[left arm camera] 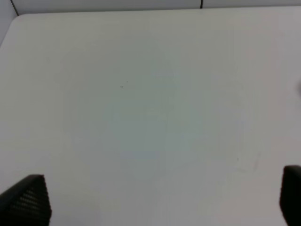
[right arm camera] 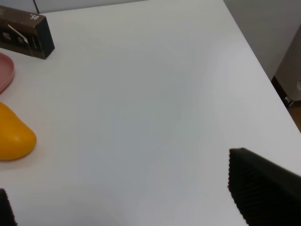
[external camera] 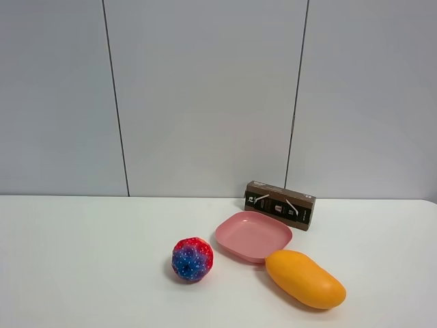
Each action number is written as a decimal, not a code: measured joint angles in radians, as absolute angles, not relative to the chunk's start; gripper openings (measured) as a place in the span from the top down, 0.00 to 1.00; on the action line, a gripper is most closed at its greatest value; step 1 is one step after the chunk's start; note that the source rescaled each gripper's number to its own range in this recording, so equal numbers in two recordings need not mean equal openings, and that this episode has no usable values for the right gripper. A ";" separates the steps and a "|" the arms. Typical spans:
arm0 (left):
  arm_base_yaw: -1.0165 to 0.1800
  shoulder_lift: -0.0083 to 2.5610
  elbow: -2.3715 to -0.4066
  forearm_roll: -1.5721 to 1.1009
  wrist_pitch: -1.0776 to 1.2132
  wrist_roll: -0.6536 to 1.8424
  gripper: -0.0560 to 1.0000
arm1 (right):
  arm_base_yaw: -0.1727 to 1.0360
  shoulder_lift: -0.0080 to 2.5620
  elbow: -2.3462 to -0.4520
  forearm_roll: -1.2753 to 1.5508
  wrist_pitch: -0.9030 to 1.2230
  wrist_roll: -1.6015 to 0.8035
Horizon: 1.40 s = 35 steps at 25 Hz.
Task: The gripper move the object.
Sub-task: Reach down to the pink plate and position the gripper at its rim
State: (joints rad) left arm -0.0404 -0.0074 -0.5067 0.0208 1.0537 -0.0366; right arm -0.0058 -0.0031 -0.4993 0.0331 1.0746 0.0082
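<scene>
The pink plate [external camera: 253, 236] lies flat on the white table, right of centre in the high view; a sliver of its rim [right arm camera: 4, 75] shows in the right wrist view. No arm shows in the high view. My left gripper [left arm camera: 160, 200] is open over bare table, with only its two black fingertips [left arm camera: 28, 200] in view. My right gripper [right arm camera: 127, 202] is open and empty, with one ridged fingertip [right arm camera: 263, 188] showing large.
An orange-yellow mango [external camera: 304, 278] lies just in front and right of the plate, also in the right wrist view [right arm camera: 14, 134]. A red-blue speckled ball [external camera: 192, 259] sits to the plate's left. A dark brown box [external camera: 280, 204] stands behind it. The table's right edge [right arm camera: 263, 75] is near.
</scene>
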 joint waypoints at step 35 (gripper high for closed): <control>-0.208 1.296 -1.319 -0.458 0.740 0.778 0.00 | -0.006 -0.003 -0.499 0.033 1.069 0.008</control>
